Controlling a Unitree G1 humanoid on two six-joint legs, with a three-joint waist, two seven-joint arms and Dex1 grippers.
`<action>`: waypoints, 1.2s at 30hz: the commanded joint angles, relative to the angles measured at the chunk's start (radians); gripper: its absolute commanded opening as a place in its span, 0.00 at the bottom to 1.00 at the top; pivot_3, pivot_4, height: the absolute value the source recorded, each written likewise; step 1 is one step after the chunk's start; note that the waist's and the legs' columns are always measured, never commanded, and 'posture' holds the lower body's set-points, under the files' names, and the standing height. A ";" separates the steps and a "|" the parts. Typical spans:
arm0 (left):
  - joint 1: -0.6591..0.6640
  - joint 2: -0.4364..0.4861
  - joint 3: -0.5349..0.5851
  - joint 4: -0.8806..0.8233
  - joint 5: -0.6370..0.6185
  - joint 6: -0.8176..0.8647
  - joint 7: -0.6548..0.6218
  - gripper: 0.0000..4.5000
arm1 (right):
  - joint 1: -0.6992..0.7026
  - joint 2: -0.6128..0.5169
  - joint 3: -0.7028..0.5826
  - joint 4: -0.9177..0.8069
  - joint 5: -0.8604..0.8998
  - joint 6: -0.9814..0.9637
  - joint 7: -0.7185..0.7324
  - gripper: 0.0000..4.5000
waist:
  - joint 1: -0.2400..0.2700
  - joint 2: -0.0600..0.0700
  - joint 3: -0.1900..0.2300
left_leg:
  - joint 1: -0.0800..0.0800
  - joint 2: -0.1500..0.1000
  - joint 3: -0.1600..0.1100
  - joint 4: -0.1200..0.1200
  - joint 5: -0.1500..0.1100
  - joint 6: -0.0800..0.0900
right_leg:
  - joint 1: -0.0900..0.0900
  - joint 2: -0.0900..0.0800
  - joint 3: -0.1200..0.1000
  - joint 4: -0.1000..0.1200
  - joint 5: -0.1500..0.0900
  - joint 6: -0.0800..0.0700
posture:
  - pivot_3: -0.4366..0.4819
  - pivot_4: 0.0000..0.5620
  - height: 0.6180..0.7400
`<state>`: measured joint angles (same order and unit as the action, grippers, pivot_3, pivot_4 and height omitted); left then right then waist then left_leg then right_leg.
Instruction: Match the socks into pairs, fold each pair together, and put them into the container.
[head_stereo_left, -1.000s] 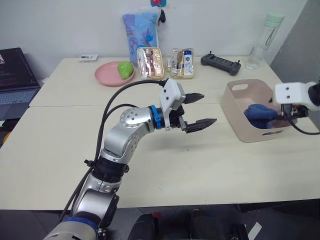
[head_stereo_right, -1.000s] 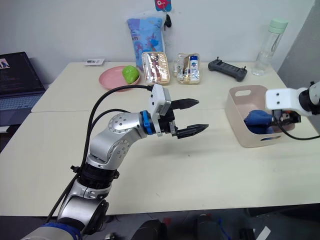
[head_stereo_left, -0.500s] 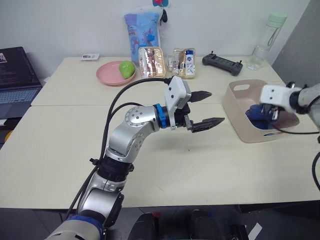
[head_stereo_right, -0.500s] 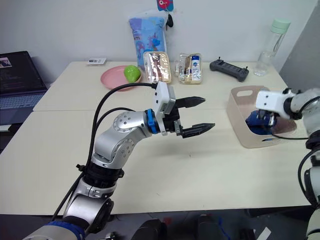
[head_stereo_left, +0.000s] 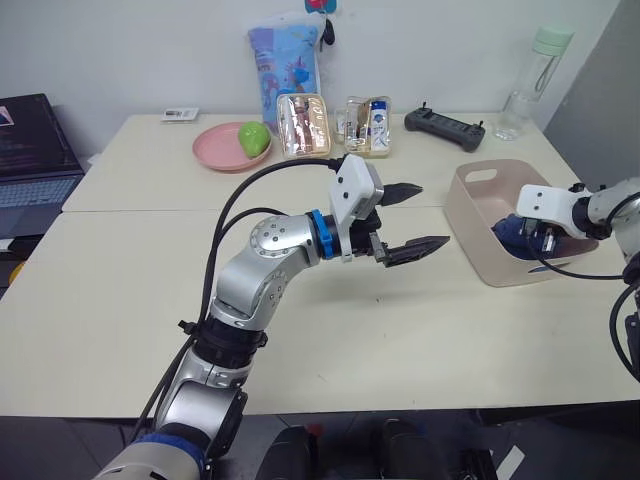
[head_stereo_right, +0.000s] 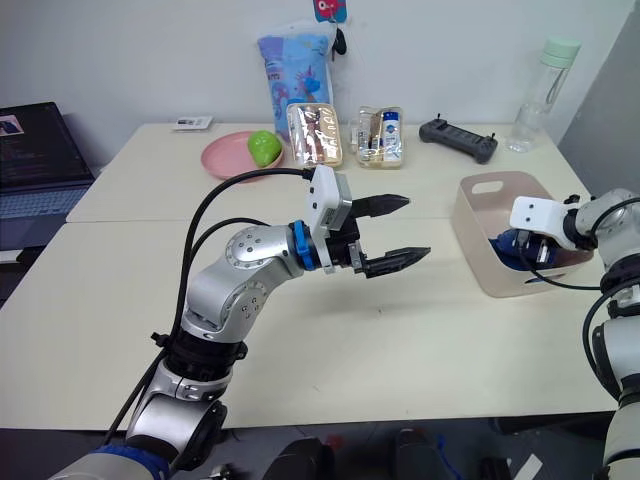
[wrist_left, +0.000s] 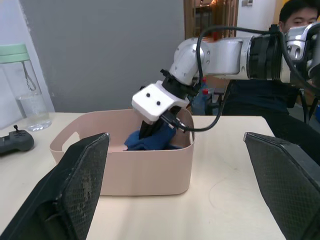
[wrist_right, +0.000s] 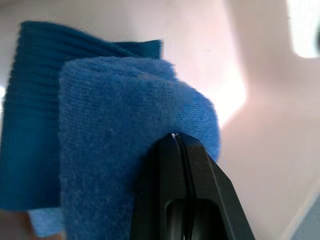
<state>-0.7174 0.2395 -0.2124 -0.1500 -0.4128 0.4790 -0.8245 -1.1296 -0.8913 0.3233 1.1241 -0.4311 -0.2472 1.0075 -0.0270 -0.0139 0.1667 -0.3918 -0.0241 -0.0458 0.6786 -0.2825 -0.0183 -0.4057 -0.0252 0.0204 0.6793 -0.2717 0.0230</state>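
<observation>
Right wrist view: right hand (wrist_right: 180, 145), now lowered into the container (head_stereo_left: 478, 226), pinches the folded blue socks (wrist_right: 100, 130); left hand (head_stereo_left: 410, 217) hovers wide, empty.

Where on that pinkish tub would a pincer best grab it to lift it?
Probably at the cut-out handle slot in the container end wall, coming from above: one finger could hook through the slot and pinch the thin rim. The sloped, smooth sides look too wide to clamp across.
</observation>
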 joint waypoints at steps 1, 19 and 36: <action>0.000 0.043 0.024 -0.026 -0.011 0.001 -0.033 1.00 | -0.080 -0.039 -0.089 -0.065 0.092 0.048 0.083 0.09 | -0.003 0.000 0.000 | 0.000 0.000 0.000 0.000 0.000 0.000 | 0.000 0.000 0.000 0.000 0.000 0.000 | 0.48 0.27 1.00; 0.313 0.209 0.262 0.158 0.111 -0.264 0.093 1.00 | 0.598 0.415 -0.403 -1.446 0.557 0.818 -0.289 0.99 | 0.009 0.002 -0.001 | -0.008 0.001 -0.006 0.001 -0.002 0.003 | -0.007 -0.001 -0.004 0.002 0.000 0.000 | 0.48 0.27 1.00; 0.741 0.083 0.295 -0.014 0.276 -0.371 0.419 1.00 | 1.099 0.685 -0.247 -1.460 0.419 0.531 -0.659 0.99 | 0.020 -0.002 -0.006 | 0.000 0.000 -0.004 -0.002 -0.002 0.004 | 0.000 -0.001 -0.004 0.001 0.001 0.000 | 0.48 0.27 1.00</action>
<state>0.0203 0.3274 0.0762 -0.1199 -0.1340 0.1250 -0.4200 -0.0261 -0.2086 0.0700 -0.3123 -0.0171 0.3143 0.3596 -0.0066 -0.0162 0.1607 -0.3915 -0.0239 -0.0501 0.6770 -0.2849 -0.0147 -0.4060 -0.0263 0.0160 0.6797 -0.2707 0.0228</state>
